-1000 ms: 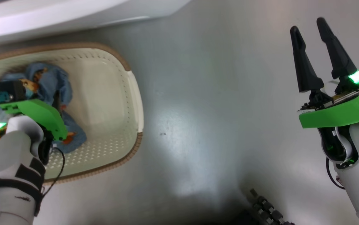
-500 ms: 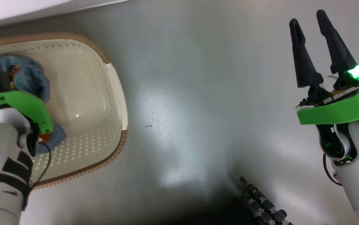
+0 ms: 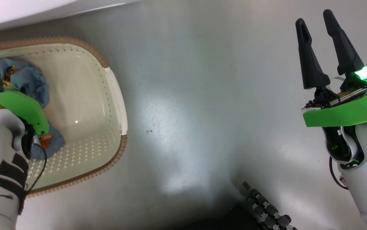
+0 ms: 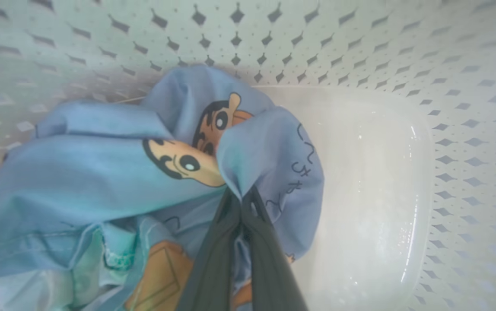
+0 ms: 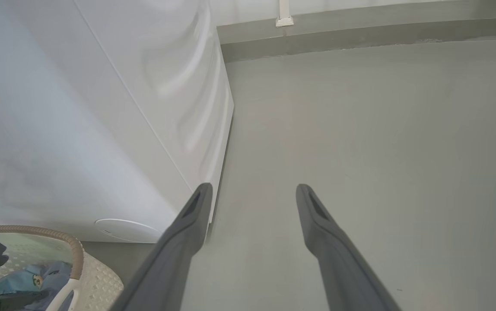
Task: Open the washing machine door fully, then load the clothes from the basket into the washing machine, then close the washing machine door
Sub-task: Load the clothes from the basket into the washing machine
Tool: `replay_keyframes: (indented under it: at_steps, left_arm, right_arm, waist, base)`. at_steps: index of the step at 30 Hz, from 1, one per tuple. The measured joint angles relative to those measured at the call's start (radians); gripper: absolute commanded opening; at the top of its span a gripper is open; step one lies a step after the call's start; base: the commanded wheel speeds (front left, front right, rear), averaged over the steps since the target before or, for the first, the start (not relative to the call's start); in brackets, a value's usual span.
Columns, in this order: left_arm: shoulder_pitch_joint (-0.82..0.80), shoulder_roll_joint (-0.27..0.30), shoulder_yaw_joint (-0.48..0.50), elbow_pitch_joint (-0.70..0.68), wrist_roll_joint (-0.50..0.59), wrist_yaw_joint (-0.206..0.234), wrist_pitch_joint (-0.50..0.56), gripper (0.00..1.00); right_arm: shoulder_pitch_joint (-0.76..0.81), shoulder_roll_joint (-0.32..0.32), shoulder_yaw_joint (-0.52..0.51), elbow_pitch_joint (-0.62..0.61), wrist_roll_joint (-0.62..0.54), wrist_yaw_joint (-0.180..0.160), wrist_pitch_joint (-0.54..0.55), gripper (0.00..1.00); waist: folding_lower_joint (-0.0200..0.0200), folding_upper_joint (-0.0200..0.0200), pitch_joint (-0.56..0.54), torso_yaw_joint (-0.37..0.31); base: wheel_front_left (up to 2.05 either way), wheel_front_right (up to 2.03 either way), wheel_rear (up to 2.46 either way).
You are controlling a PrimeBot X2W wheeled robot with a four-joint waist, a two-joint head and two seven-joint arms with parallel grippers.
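1. The washing machine (image 5: 79, 129) is seen as a large white box standing on the grey floor (image 3: 202, 95).
2. The basket (image 3: 117, 95) is set on the floor just beside the machine's base, on the robot's left.
3. The clothes (image 4: 101, 172) are bunched at the left end of the basket's bottom, against its perforated wall.
4. The left gripper (image 4: 243, 196) is lowered into the basket, its fingers pinched together on a fold of the clothes.
5. The right gripper (image 3: 314, 16) is held over bare floor, well apart from the basket, with its fingers spread wide and empty.
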Motion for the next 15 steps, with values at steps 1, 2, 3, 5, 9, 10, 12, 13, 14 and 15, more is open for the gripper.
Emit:
replay_keyframes:
  at_steps: [1, 2, 3, 5, 9, 10, 12, 13, 14, 15]
  left_arm:
    - [0.000, -0.001, 0.000, 0.000, -0.004, -0.007, -0.001, 0.00]
    - [0.001, -0.003, 0.000, 0.000, -0.007, -0.009, -0.003, 0.00]
    - [0.001, -0.005, 0.000, 0.001, -0.007, -0.009, -0.008, 0.00]
    - [0.005, -0.009, 0.000, 0.000, -0.009, -0.017, -0.011, 0.00]
    - [0.025, -0.022, 0.000, 0.001, -0.026, -0.029, -0.030, 0.00]
    - [0.034, -0.028, 0.000, 0.001, -0.030, -0.035, -0.037, 0.00]
    - [0.051, -0.040, 0.000, 0.001, -0.037, -0.049, -0.051, 0.00]
    - [0.060, -0.047, 0.000, 0.001, -0.041, -0.058, -0.057, 0.00]
    - [0.068, -0.053, 0.000, 0.001, -0.043, -0.062, -0.065, 0.00]
    - [0.076, -0.059, 0.000, 0.002, -0.045, -0.070, -0.075, 0.00]
  right_arm:
    - [0.000, 0.001, 0.001, 0.001, 0.000, 0.000, 0.000, 1.00]
    - [0.000, 0.003, 0.002, 0.002, 0.000, 0.000, 0.000, 1.00]
    - [0.000, 0.005, 0.006, 0.002, 0.000, 0.000, 0.000, 1.00]
    - [0.000, 0.010, 0.011, 0.005, 0.000, 0.000, 0.000, 1.00]
    - [0.000, 0.011, 0.012, 0.007, 0.000, 0.000, 0.000, 1.00]
    - [0.000, 0.011, 0.012, 0.007, 0.000, 0.000, 0.000, 1.00]
    - [0.000, 0.011, 0.014, 0.011, 0.000, 0.000, 0.000, 1.00]
    - [0.000, 0.012, 0.016, 0.013, 0.000, 0.000, 0.000, 1.00]
    - [0.000, 0.012, 0.016, 0.016, 0.000, 0.000, 0.000, 1.00]
    - [0.000, 0.013, 0.017, 0.019, 0.000, 0.000, 0.000, 1.00]
  waist:
    - [0.0000, 0.0000, -0.003, 0.001]
    - [0.0000, 0.0000, -0.007, 0.001]
    - [0.0001, 0.0000, -0.011, 0.002]
    - [0.0000, 0.0000, -0.022, 0.004]
    - [0.0000, 0.0000, -0.042, 0.008]
    - [0.0000, 0.0000, -0.050, 0.010]
    - [0.0001, 0.0000, -0.067, 0.014]
    - [0.0000, 0.0000, -0.077, 0.016]
    - [0.0000, 0.0000, -0.087, 0.018]
    - [0.0000, 0.0000, -0.097, 0.020]
  base:
    - [0.00, 0.00, 0.00]
    - [0.00, 0.00, 0.00]
    - [0.00, 0.00, 0.00]
    - [0.00, 0.00, 0.00]
    - [0.00, 0.00, 0.00]
    - [0.00, 0.00, 0.00]
    - [0.00, 0.00, 0.00]
    - [0.00, 0.00, 0.00]
    - [0.00, 0.00, 0.00]
    - [0.00, 0.00, 0.00]
